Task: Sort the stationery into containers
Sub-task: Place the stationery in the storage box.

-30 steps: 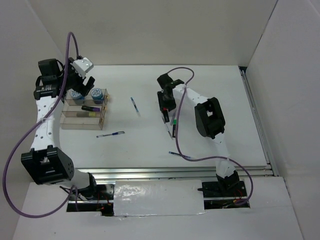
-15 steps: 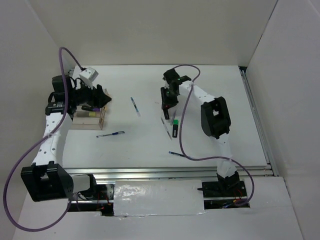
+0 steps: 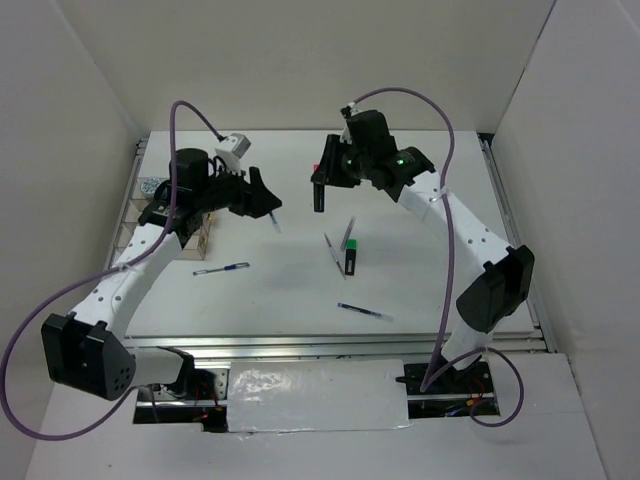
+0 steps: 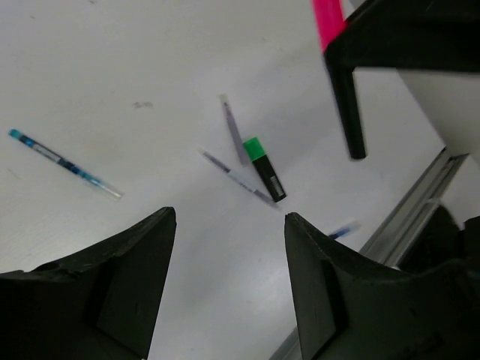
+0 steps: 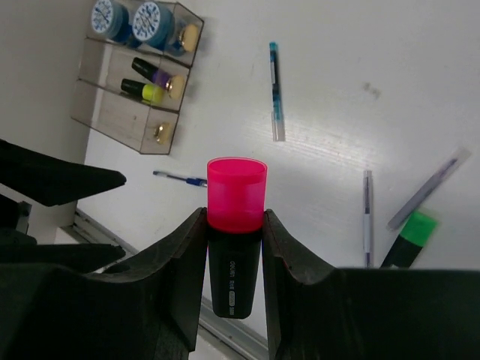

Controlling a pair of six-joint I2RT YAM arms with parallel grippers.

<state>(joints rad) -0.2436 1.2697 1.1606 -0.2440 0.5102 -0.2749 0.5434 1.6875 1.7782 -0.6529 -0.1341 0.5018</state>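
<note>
Over table (image 3: 430, 280), right fingers (image 5: 180, 255) clench pink highlighter (image 5: 235, 240) lengthwise (cap outward); left fingers (image 4: 127, 262) spread

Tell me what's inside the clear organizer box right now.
From the right wrist view, the organizer box holds two patterned tubs in one compartment, a purple-capped highlighter and a yellow-capped highlighter in the next. The third looks empty. From above, the left arm covers most of it.
</note>
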